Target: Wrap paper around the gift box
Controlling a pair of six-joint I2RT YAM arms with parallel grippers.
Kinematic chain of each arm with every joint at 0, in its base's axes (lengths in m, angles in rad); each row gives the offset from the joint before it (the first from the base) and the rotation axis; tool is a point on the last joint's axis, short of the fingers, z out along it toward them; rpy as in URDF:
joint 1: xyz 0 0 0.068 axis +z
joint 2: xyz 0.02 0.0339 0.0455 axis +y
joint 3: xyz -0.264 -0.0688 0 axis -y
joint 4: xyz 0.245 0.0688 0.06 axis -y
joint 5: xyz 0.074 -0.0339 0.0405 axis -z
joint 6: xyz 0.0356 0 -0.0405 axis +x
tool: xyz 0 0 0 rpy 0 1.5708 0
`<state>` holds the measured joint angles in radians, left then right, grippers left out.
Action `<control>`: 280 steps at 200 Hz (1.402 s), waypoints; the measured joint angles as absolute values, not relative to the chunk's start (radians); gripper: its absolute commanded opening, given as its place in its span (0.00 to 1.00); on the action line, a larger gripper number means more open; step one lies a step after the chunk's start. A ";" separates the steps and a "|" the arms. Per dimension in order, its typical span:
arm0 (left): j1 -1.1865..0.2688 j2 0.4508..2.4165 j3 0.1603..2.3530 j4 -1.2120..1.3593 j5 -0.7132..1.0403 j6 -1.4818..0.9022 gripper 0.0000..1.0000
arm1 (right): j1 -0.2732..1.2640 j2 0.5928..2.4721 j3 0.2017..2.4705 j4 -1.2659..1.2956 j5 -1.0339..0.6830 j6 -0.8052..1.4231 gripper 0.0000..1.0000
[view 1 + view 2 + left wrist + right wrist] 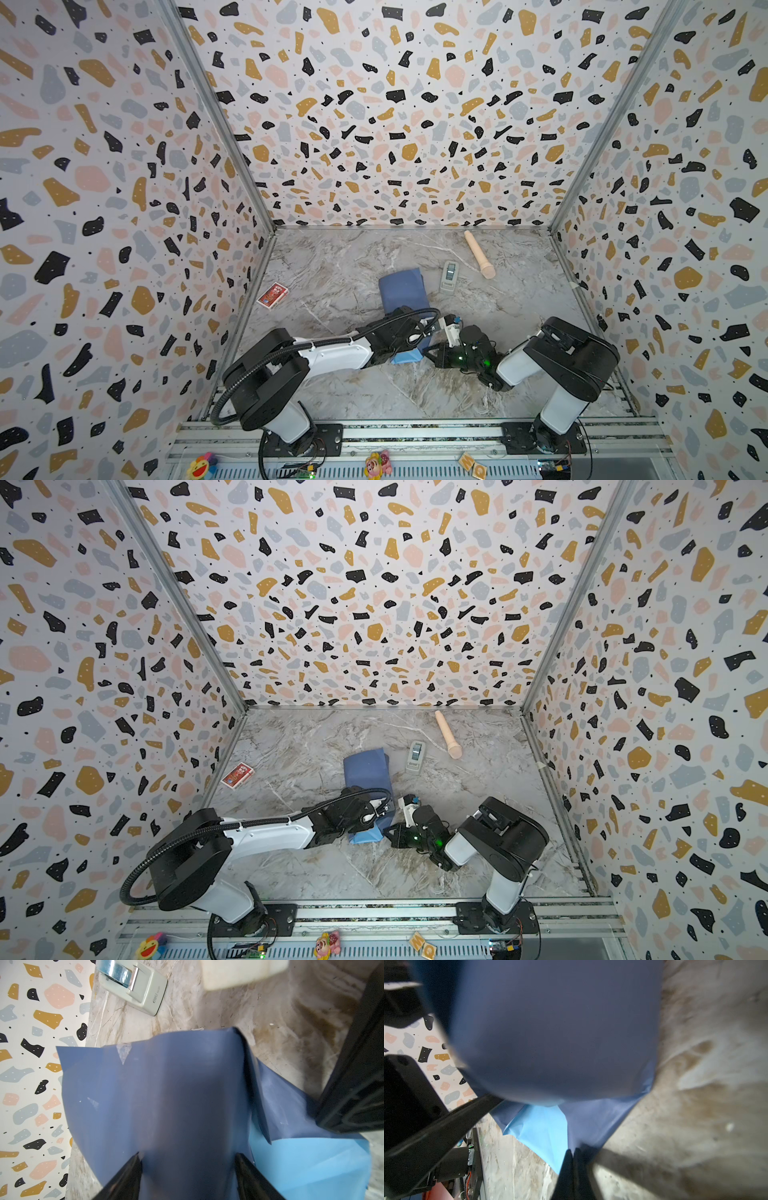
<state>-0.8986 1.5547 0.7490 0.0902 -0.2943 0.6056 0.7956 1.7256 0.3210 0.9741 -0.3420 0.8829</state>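
Note:
The paper (402, 290) lies draped in a mound at mid-table, duller blue face up, also in the other top view (368, 771). The gift box is hidden under it. My left gripper (188, 1159) stands open low over the mound's near end, one fingertip (133, 1165) at each side of the paper-covered bulk. In a top view the left wrist (419, 332) covers those fingers. My right gripper (573, 1150) is shut on a near corner flap of the paper, where the light sky-blue face (542, 1126) shows. In a top view that gripper (428, 354) sits just right of the light-blue fold (405, 356).
A grey tape dispenser (449, 276) stands right of the paper, close in the left wrist view (133, 987). A beige cylinder (479, 254) lies at the back right. A red card pack (272, 295) is by the left wall. Patterned walls enclose three sides.

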 measured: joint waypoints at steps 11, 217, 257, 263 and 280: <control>-0.899 1.555 0.749 0.090 -0.294 0.605 0.70 | 0.801 1.725 0.318 0.978 -0.340 0.888 0.01; -0.897 1.394 0.786 0.089 -0.127 0.381 0.78 | 0.472 1.334 0.358 0.564 -0.473 0.708 0.34; -0.770 1.177 0.671 0.203 -0.128 0.056 0.81 | 0.460 1.410 0.533 0.527 -0.503 0.683 0.61; -0.728 1.172 0.664 0.209 -0.131 -0.012 0.81 | 0.460 1.426 0.551 0.529 -0.504 0.686 0.64; -0.619 1.196 0.663 0.204 -0.120 -0.198 0.79 | 0.460 1.484 0.600 0.530 -0.505 0.693 0.66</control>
<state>-0.6189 1.1965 0.6628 0.2035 -0.1200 -0.1982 0.4603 1.4837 0.6003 0.5301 -0.5045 0.6930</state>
